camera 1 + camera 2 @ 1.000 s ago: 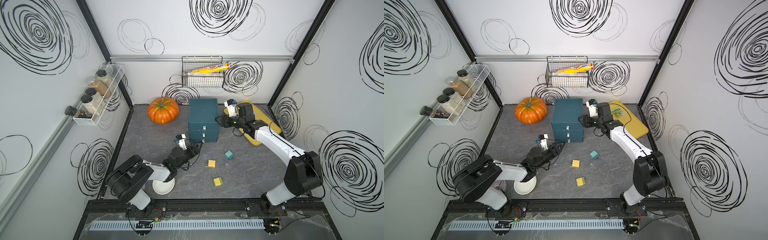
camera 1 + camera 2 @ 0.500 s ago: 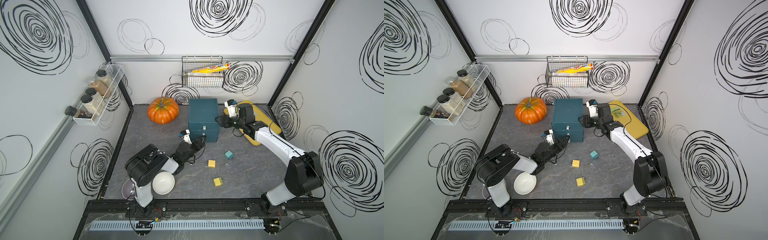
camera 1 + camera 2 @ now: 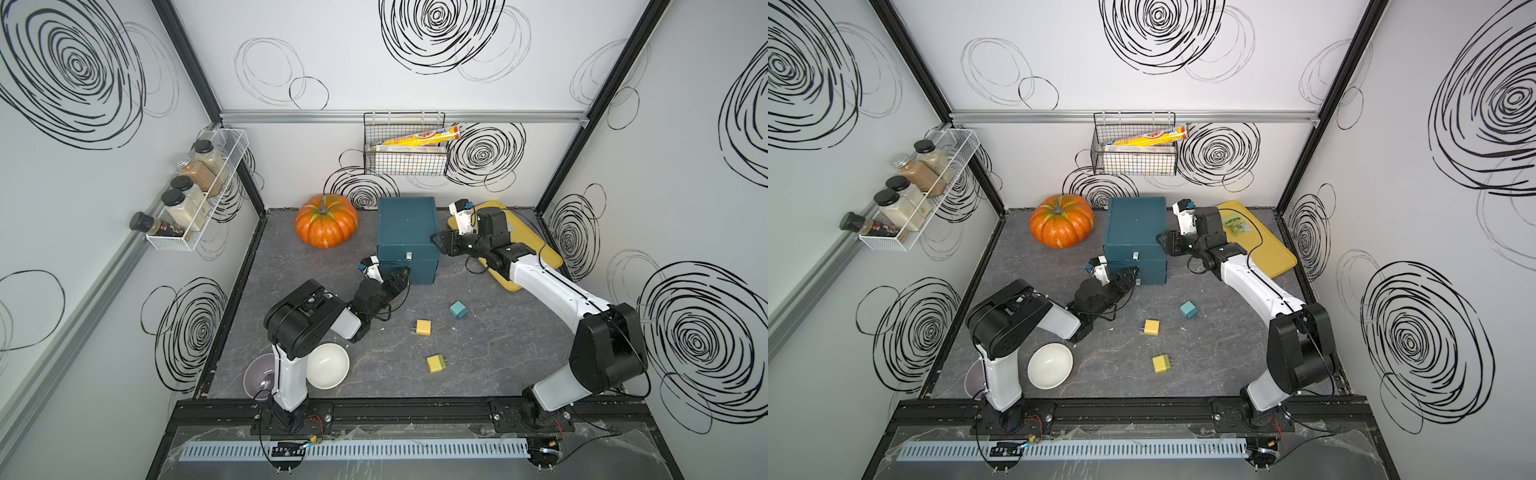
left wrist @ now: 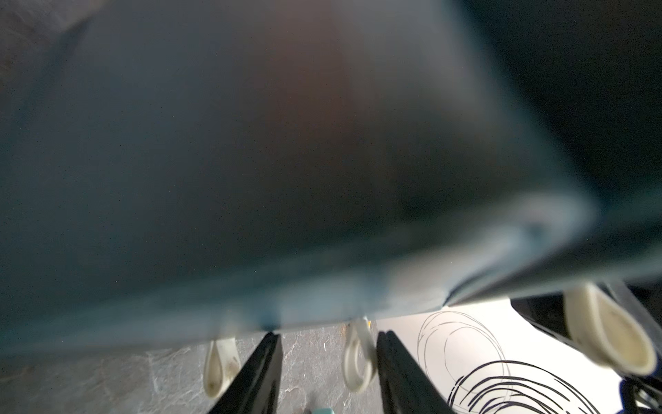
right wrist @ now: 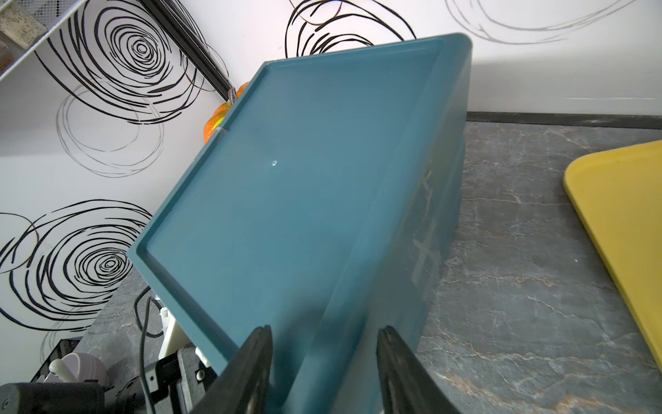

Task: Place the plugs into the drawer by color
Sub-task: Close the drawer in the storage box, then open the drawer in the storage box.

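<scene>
The dark teal plastic chest of three stacked drawers (image 3: pixel 406 226) stands upright at the rear of the grey marbled mat (image 3: pixel 498 353), with its fronts facing the arm bases. The right gripper (image 5: pixel 324 358) straddles its upper right edge, jaws apart. The left gripper (image 4: pixel 327 358) brackets the middle white loop handle (image 4: pixel 358 358), jaws apart and not clamped; the chest is blurred in that view. In front of the chest lie a teal cube plug (image 3: pixel 458 309), prongs rightward, a pale yellow cube plug (image 3: pixel 424 327), prongs leftward, and a second yellow cube plug (image 3: pixel 435 363), prongs rightward.
</scene>
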`<move>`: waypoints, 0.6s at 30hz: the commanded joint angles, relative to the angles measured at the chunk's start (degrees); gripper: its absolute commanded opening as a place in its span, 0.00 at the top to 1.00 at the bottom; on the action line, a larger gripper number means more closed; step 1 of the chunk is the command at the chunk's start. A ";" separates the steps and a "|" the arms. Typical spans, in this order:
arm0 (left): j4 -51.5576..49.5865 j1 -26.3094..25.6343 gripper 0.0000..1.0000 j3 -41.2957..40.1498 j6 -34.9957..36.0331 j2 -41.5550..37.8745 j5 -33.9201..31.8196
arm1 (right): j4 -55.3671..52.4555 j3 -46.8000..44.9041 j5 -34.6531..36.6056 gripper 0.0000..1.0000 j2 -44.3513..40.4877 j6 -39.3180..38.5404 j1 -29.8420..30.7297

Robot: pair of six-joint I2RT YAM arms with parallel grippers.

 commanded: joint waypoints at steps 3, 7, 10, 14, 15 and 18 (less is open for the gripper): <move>2.76 0.08 0.60 3.13 0.72 2.04 1.11 | -4.06 -1.94 0.78 0.49 1.14 -0.52 -0.05; 6.03 0.72 0.80 2.81 -0.11 3.00 1.97 | -3.88 -2.06 0.80 0.49 1.23 -0.45 -0.05; 6.24 0.81 1.00 2.45 -0.07 2.58 2.63 | -3.95 -2.04 0.89 0.49 1.63 -0.43 -0.05; 7.91 0.64 1.00 -0.71 -0.34 0.56 3.06 | -3.66 -2.04 0.57 0.49 2.41 -0.17 -0.05; 8.30 0.64 1.00 -1.76 -0.49 -0.12 3.24 | -3.66 -1.93 0.58 0.49 2.59 -0.17 -0.05; 8.81 0.05 1.00 -5.70 -0.07 -3.11 3.67 | -3.73 -1.62 0.67 0.49 3.09 -0.17 -0.05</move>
